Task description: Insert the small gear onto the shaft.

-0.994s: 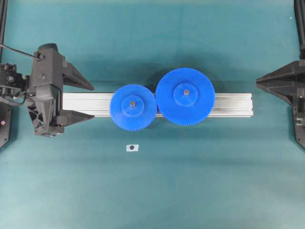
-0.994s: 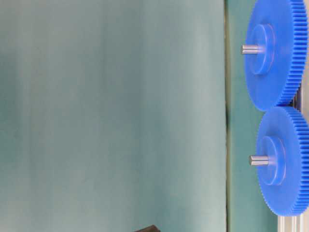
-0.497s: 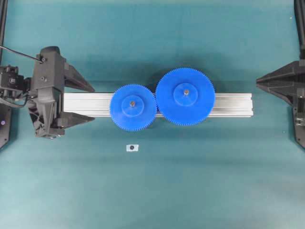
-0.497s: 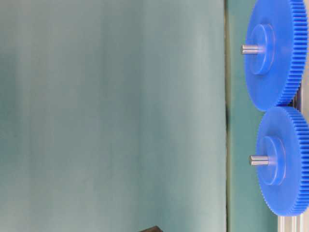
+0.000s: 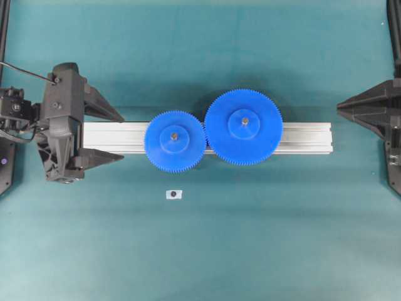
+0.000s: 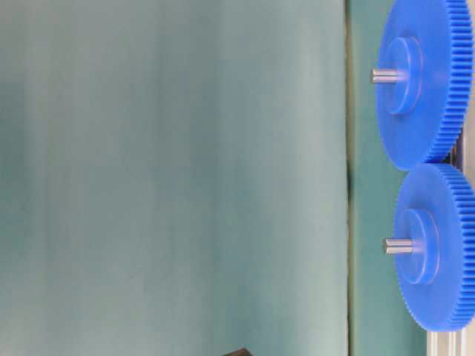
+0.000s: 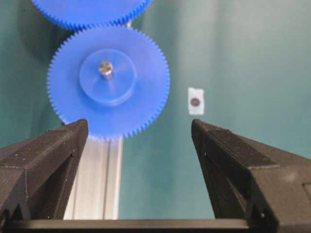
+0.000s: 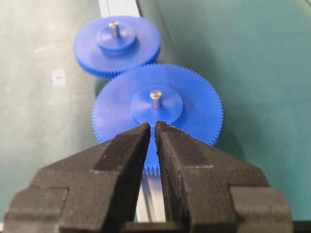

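Teal desk [image 5: 250, 238] carries rail [image 5: 307, 138]. Small gear [image 5: 175, 140] already seated on shaft [image 7: 105, 68], meshed with larger gear [image 5: 243, 126]. Left gripper [image 5: 111, 136] spread, empty, near gear; right gripper [image 8: 151, 130] pressed together. Risk: gripper bumps teeth, lifts gear off.

Two blue gears: small gear [image 5: 175, 140], larger gear [image 5: 244, 127]. Two shafts, one per gear hub. One aluminium rail [image 5: 307, 137]. One white tag [image 5: 173, 194]. Two pincers: left pincer [image 5: 121, 135], right pincer [image 5: 339, 108].
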